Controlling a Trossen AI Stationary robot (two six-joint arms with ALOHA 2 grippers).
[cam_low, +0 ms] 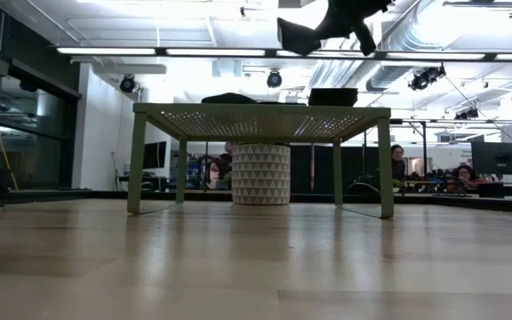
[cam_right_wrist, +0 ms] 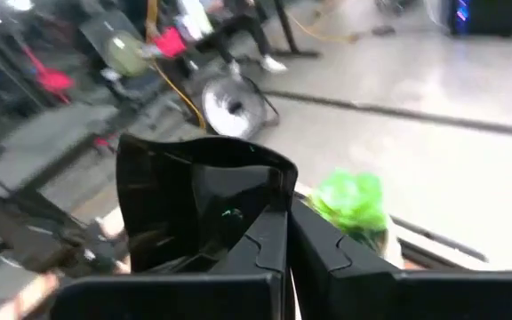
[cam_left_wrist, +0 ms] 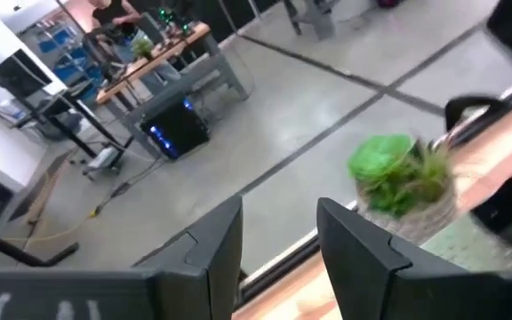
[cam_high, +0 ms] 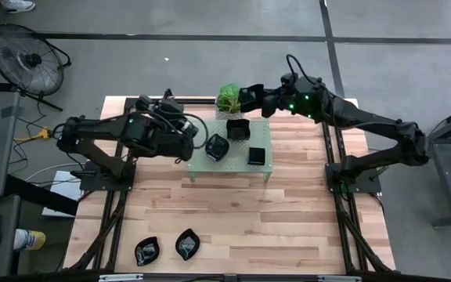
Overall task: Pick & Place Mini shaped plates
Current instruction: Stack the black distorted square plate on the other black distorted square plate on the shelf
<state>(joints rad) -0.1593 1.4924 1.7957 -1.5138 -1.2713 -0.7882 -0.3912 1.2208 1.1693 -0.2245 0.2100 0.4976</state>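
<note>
While its jaws stand clamped on the rim of a glossy black square mini plate (cam_right_wrist: pixel 198 209), the right gripper (cam_high: pixel 247 95) hangs in the air above the far edge of the pale green perforated metal rack (cam_high: pixel 266 166), just beside the small green potted plant (cam_high: pixel 229 98). In the right wrist view the held dish is upright in front of the dark fingers (cam_right_wrist: pixel 260 249), which meet at its edge. The left gripper (cam_high: pixel 188 145) moves high in the air off the rack's back left corner with its jaws parted a little and nothing between them; its two dark fingers (cam_left_wrist: pixel 216 249) show a clear gap in the left wrist view. Three more glossy black mini plates rest on the rack: an angular one (cam_high: pixel 217 146) at the left, a square one (cam_high: pixel 237 128) behind it and a smaller square one (cam_high: pixel 257 155) toward the right. Two leaf-shaped black plates (cam_high: pixel 148 251) (cam_high: pixel 186 244) lie well apart from the rack, near the front edge of the light wooden plank table (cam_high: pixel 288 219). No readable writing or brand shows on any item.
</note>
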